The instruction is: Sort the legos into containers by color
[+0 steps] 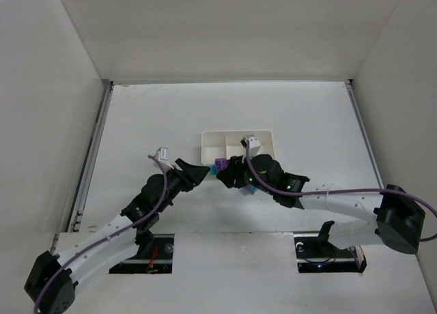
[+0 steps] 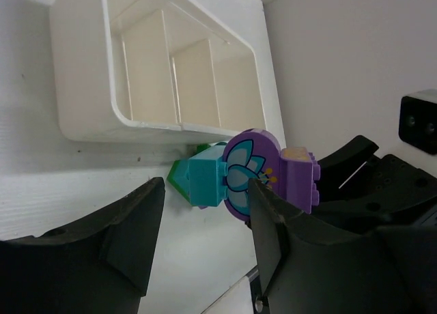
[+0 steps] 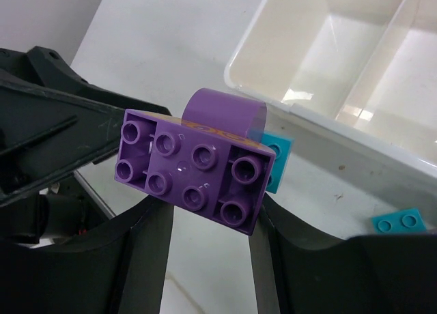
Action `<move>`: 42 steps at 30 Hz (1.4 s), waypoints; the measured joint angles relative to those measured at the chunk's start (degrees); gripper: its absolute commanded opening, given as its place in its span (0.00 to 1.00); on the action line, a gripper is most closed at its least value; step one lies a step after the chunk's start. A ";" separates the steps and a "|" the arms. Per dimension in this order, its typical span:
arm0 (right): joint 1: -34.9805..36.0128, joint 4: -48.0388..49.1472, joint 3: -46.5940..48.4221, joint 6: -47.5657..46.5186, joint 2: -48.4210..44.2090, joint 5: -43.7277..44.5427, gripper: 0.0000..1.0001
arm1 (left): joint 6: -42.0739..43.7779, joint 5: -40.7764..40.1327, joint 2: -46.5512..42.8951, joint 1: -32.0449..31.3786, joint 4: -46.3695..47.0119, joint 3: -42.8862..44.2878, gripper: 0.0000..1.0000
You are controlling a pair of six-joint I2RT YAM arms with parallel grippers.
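Observation:
A joined stack of legos is held off the table in front of the white three-compartment tray (image 1: 205,147). In the left wrist view the stack runs from a cyan brick (image 2: 207,181) through a purple round flower piece (image 2: 247,167) to a purple brick (image 2: 298,181). My right gripper (image 3: 212,215) is shut on the purple brick (image 3: 194,167), seen also from above (image 1: 229,173). My left gripper (image 2: 206,199) is open, its jaws just short of the cyan end, and it faces the stack (image 1: 219,166) from the left (image 1: 203,172).
The tray (image 2: 82,89) shows nothing in the compartments I can see, and its near rim (image 3: 328,119) lies just beyond the stack. A loose cyan brick (image 3: 399,222) lies on the table in front of the tray. White walls enclose the table.

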 measured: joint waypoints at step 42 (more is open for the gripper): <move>-3.39 4.59 -5.25 5.42 -7.26 -7.41 0.28 | -1.14 -3.54 8.98 -6.60 11.43 1.46 0.12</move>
